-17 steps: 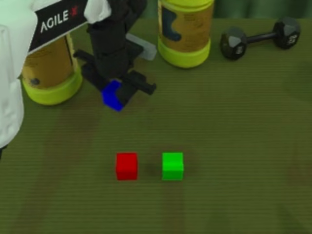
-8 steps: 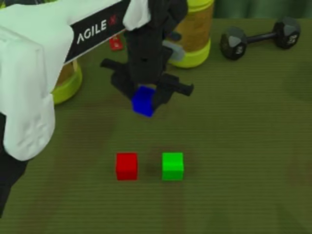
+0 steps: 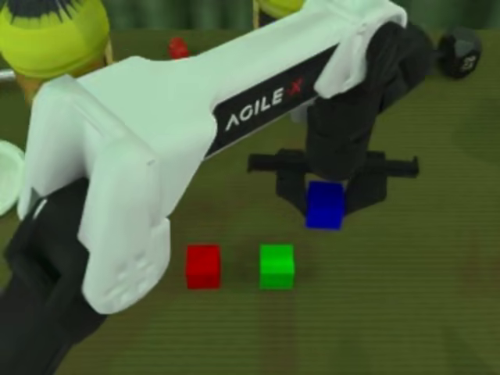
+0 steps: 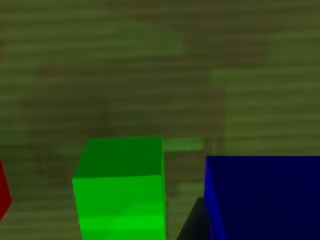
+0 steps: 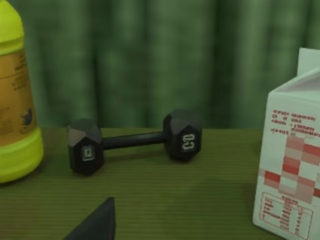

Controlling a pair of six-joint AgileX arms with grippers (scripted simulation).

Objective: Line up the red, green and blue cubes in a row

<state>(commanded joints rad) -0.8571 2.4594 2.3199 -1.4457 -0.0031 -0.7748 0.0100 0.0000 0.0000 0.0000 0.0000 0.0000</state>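
On the green table the red cube [image 3: 203, 266] and the green cube [image 3: 276, 266] sit side by side with a small gap between them. My left gripper [image 3: 324, 197] hangs above the table, just behind and right of the green cube, shut on the blue cube [image 3: 324, 205]. In the left wrist view the blue cube [image 4: 265, 200] is close beside the green cube [image 4: 120, 190], and a sliver of the red cube [image 4: 4, 192] shows at the edge. My right arm is outside the top view; only a dark corner of its gripper [image 5: 97, 225] shows in the right wrist view.
A yellow bottle [image 3: 51, 35] stands at the back left and a black dumbbell [image 3: 461, 51] lies at the back right. A small flat red piece [image 3: 178, 48] lies at the back. The right wrist view shows a milk carton [image 5: 292, 160].
My left arm has carried the blue cube from the back left, near the bottles, rightward and forward, to just behind and right of the green cube. The red and green cubes have not moved.
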